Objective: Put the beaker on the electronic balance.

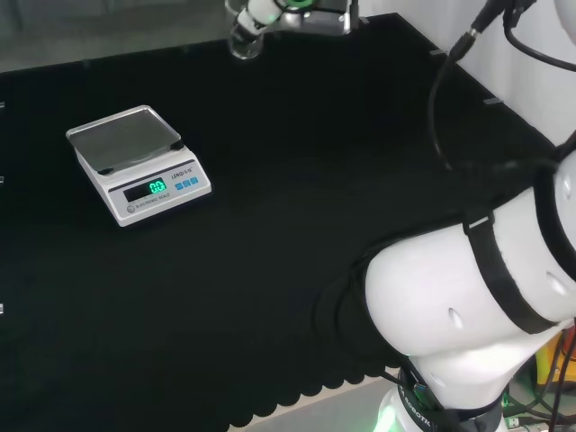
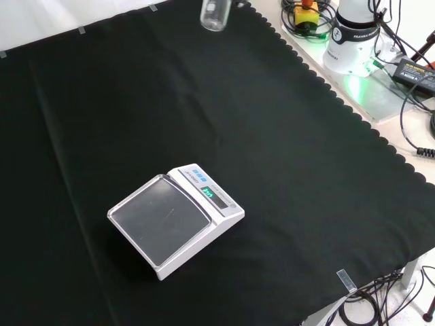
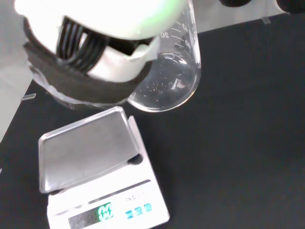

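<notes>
Carrying clear beaker in hand, fingers wrapped round it | held high above cloth | electronic balance pan bare, well apart, upper-left in head view

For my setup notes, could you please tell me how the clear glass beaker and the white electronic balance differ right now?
The clear glass beaker is see-through; the white electronic balance is opaque, with a grey pan. The beaker is held off the black cloth by the robot hand; the balance rests on it. The beaker is round, the balance boxy.
</notes>
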